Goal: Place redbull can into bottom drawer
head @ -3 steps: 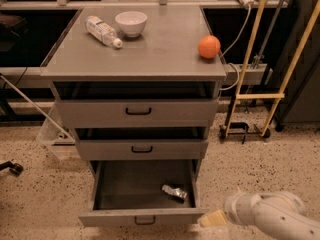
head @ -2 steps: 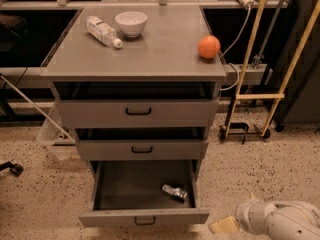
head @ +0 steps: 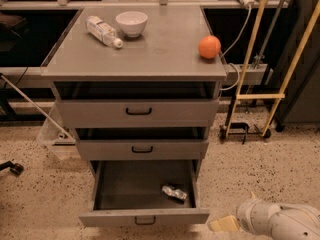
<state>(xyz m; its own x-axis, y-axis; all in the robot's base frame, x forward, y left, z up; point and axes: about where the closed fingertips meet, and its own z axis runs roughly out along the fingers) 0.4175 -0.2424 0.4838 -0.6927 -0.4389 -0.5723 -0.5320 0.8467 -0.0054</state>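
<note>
The bottom drawer (head: 143,217) of the grey cabinet is pulled out, showing its deep dark interior. The redbull can (head: 174,192) lies on its side on the drawer floor, toward the right front corner. My gripper (head: 223,224) is low at the bottom right of the camera view, outside the drawer and to the right of its front panel. It is well apart from the can and holds nothing I can see. The pale arm (head: 281,221) stretches behind it to the frame's right edge.
On the cabinet top (head: 150,59) lie a clear plastic bottle (head: 102,30), a white bowl (head: 131,23) and an orange ball (head: 209,47). The two upper drawers are slightly ajar. A yellow-framed stand (head: 252,96) is at the right and a clear bin (head: 52,134) at the left.
The arm and gripper have drawn back to the right, away from the drawer front. The can stays where it lay in the drawer.
</note>
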